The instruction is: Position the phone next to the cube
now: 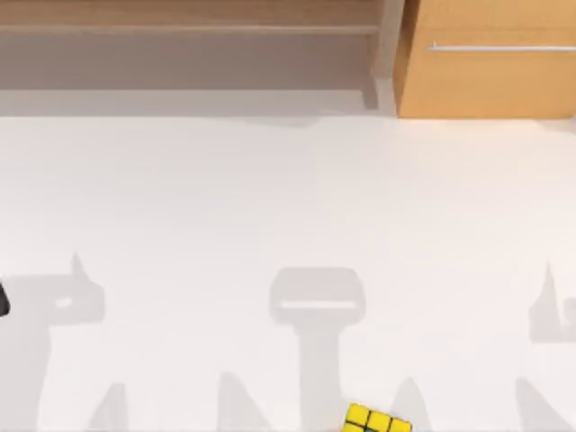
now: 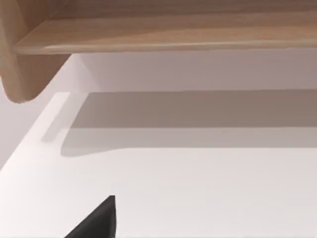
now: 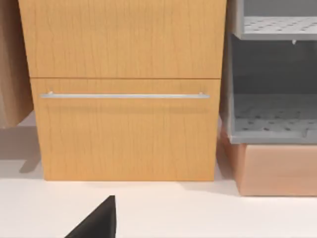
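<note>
Black and wedge-shaped, one of the left gripper's fingers [image 2: 96, 220] pokes into the left wrist view over the bare white counter [image 2: 198, 193]; with just that one tip visible, I cannot tell whether the fingers are spread or pressed together, and nothing is seen between or against them. Beyond it, a pale wooden shelf [image 2: 163, 34] hangs over the back of the counter.

On the right wrist view an identical dark finger [image 3: 96, 220] of the right gripper juts in above the counter, facing an orange-brown wooden drawer cabinet [image 3: 124, 134] with a thin metal bar handle [image 3: 124, 95]. Beside the cabinet stands a grey perforated rack [image 3: 272, 114] on a wooden base. Here too the spread of the fingers cannot be told, and they touch nothing visible.

From above, the cube [image 1: 378, 420] sits on the counter at the near edge, well in front of the cabinet [image 1: 490, 67] and partly cut off by the frame, yellow squares up. A small dark piece of the left arm [image 1: 3, 299] shows at the counter's far left, well apart from the cube.
</note>
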Controlling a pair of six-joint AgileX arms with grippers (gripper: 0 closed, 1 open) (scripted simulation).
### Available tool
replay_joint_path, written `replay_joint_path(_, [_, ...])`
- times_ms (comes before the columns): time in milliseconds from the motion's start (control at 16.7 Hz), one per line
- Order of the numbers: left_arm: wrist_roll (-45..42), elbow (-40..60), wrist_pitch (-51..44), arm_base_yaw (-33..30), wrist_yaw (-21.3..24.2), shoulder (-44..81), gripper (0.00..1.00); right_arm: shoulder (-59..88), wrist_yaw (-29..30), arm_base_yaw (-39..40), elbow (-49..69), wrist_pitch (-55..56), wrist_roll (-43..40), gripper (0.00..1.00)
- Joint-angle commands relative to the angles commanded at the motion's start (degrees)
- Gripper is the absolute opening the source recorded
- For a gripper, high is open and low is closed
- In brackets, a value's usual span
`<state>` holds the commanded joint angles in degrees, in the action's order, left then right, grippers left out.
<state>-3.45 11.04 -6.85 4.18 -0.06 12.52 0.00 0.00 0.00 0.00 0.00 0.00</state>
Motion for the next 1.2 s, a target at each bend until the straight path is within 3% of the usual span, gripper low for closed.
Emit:
replay_joint_path(780, [-16.0, 49.4, -33.7, 18.7, 0.4, 75.3, 1.00, 0.0, 0.0, 0.0, 0.0, 0.0, 0.0, 1.00])
replay_joint_path(1200, [-22.0, 68.6, -45.4, 25.6, 0.6, 101.0, 1.00, 0.0, 0.0, 0.0, 0.0, 0.0, 0.0, 1.00])
